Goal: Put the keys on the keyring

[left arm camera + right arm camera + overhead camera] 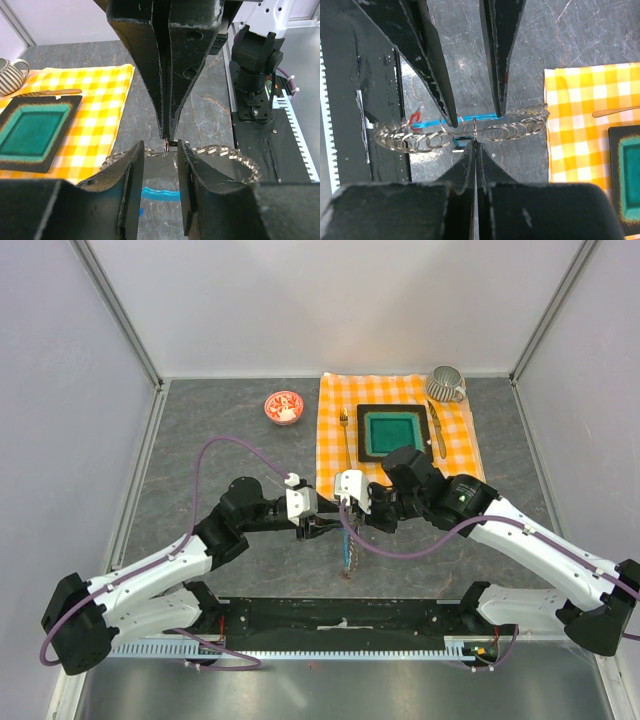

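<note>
right gripper [475, 143]: fingers pressed together, pinching one link of the keyring [512, 131], judged to steady that link for threading. left gripper [476, 118]: fingers spread, straddling the same stretch from the opposite side; no grip confirmed. the keyring stretches between the two grippers, apparently lifted off the grey table [580, 35], beside the checked cloth [580, 100]. a cyan piece [430, 122] and a red tag [414, 118] lie along it; the keys themselves cannot be made out.

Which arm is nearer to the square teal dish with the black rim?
Right. The right arm sits just below the square teal dish; the left arm lies farther off, to its lower left.
</note>
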`<control>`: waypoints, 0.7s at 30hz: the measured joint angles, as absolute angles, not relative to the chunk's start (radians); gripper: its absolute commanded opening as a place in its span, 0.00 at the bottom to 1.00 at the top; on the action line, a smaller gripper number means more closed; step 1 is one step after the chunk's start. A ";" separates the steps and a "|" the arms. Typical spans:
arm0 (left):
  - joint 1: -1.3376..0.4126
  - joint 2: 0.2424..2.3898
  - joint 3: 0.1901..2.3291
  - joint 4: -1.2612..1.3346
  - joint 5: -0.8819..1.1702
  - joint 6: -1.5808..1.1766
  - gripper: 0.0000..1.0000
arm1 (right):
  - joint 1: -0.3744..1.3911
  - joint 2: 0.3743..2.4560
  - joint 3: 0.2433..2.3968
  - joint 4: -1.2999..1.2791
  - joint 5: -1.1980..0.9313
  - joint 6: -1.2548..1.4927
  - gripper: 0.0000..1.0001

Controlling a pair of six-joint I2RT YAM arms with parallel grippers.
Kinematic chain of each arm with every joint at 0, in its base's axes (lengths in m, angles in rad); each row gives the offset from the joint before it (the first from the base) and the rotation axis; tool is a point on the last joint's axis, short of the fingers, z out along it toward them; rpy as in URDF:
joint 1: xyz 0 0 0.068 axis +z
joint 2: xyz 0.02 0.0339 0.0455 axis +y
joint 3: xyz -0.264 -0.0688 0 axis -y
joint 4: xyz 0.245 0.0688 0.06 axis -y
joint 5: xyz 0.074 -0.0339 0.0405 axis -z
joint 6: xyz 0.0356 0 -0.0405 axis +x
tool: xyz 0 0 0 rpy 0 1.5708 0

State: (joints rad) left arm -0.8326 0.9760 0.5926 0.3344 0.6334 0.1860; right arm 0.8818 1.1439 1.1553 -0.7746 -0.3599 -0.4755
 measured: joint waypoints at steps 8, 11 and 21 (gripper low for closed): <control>-0.833 1.010 0.581 0.372 0.650 0.169 0.34 | 0.882 1.144 1.155 -0.755 -0.370 -0.474 0.00; -0.833 1.017 0.578 0.381 0.658 0.165 0.29 | 0.882 1.143 1.155 -0.746 -0.375 -0.471 0.00; -0.833 1.030 0.577 0.399 0.671 0.155 0.16 | 0.882 1.132 1.152 -0.712 -0.396 -0.466 0.00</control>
State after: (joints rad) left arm -0.8330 1.0298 0.5766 0.3988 0.6708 0.1547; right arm 0.8822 1.1316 1.1522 -0.7116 -0.3962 -0.4656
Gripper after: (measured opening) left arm 0.211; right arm 0.007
